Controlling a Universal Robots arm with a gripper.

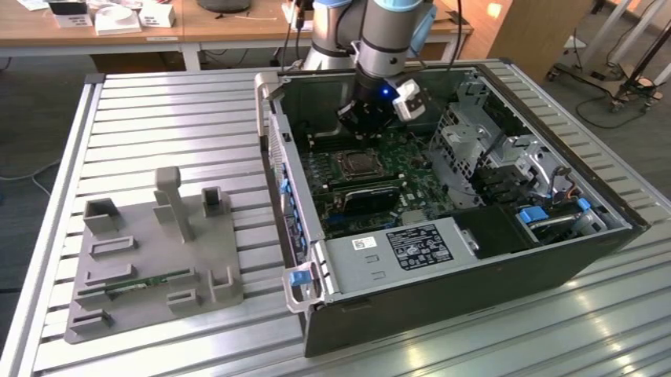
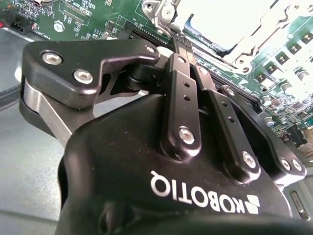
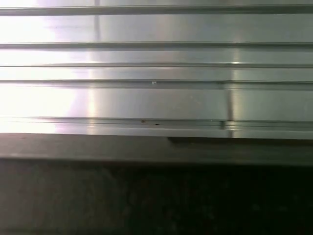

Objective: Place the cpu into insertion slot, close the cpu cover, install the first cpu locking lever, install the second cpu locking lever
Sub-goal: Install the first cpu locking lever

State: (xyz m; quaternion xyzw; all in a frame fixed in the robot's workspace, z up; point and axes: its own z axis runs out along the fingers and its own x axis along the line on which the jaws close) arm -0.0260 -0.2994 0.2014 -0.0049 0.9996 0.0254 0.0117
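Observation:
The open computer case (image 1: 587,196) lies on the slatted table with its green motherboard (image 1: 394,149) facing up. On the board, the insertion slot (image 1: 341,167) holds the cpu (image 1: 357,162), whose silvery top shows. In the second wrist view the cpu (image 2: 220,22) looks bright, and the silvery cpu cover (image 2: 254,45) frames it. My gripper (image 1: 363,129) hangs inside the case just behind the slot. Its black fingers (image 2: 183,88) run together to a point at the gripper tip (image 2: 177,36), shut and holding nothing, right at the socket's edge.
A grey fixture block (image 1: 157,251) with several pockets sits at the exterior view's left and holds a green memory stick (image 1: 137,284). Inside the case are a labelled power supply (image 1: 409,243) and a metal drive cage (image 1: 493,149). The first wrist view looks at table slats (image 3: 156,98).

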